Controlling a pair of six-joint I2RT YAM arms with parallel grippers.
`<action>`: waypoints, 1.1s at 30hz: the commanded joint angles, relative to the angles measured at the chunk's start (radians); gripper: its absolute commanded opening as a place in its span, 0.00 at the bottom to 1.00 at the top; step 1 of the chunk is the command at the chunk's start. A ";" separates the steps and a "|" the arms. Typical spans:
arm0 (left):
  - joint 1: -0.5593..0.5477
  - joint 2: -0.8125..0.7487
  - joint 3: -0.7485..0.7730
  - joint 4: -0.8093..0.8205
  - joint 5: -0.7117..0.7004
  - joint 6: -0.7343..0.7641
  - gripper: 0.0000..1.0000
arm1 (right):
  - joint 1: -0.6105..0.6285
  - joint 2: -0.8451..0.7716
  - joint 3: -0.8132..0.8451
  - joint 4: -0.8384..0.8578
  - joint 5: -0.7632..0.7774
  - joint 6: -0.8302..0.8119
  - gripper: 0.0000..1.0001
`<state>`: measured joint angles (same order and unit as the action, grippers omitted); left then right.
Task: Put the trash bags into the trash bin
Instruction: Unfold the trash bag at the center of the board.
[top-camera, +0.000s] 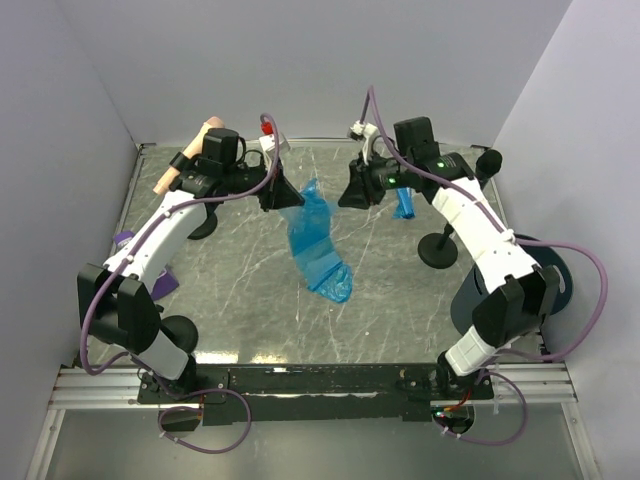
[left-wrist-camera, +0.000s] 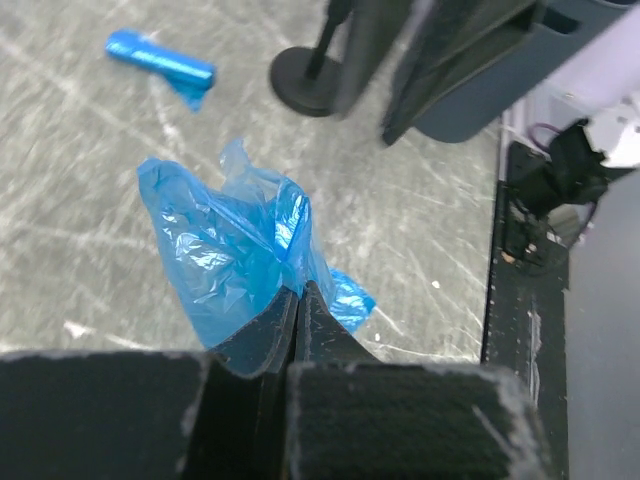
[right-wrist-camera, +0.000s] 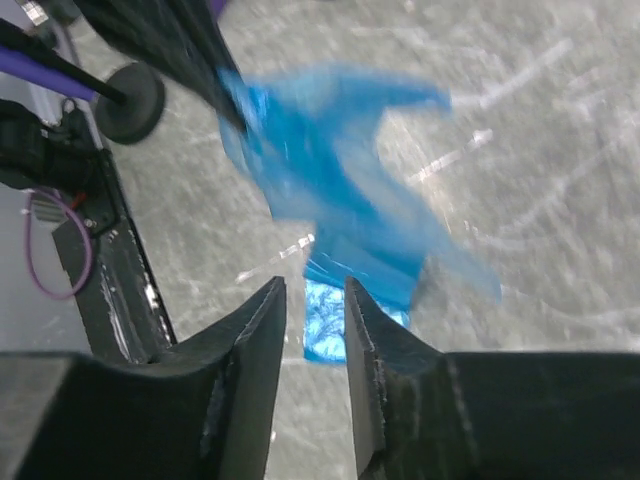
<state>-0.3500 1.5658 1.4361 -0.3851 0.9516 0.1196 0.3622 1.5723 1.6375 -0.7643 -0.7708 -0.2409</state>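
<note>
Left end effector (top-camera: 281, 197): raised over the far middle of the table (top-camera: 240, 290). Its fingers are pressed together on the top edge of the long blue trash bag sheet (top-camera: 315, 245); the left wrist view shows the film pinched at the tips.

Sheet: hangs from that grip. Long axis runs from the far end, at the grip, down toward the near right; the lower end seems to reach the table.

Right end effector (top-camera: 355, 192): just beside the sheet on its right, facing it. Jaws stand a little apart with nothing between them; the film is ahead of the tips, not in them.

Small blue trash bag roll (top-camera: 403, 206): lies on the table just right of the right end effector.

Trash bin (top-camera: 465, 302): near right, partly hidden behind the right arm, well apart from the held sheet.

Judgement: the bin is to the right and nearer than the sheet, so the right arm has the shorter path. A handover looks likely.
</note>
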 joint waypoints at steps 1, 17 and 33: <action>-0.012 -0.056 0.006 0.064 0.151 0.052 0.02 | 0.037 0.061 0.116 0.031 -0.070 -0.003 0.39; -0.035 -0.006 0.113 -0.093 0.216 0.247 0.02 | 0.083 0.121 0.168 0.056 -0.144 0.012 0.41; -0.049 0.066 0.234 -0.287 0.202 0.446 0.01 | 0.081 0.097 0.180 0.069 -0.147 0.000 0.50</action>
<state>-0.3912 1.6314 1.6176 -0.6289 1.1244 0.4965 0.4393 1.6936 1.7565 -0.7250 -0.9237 -0.2173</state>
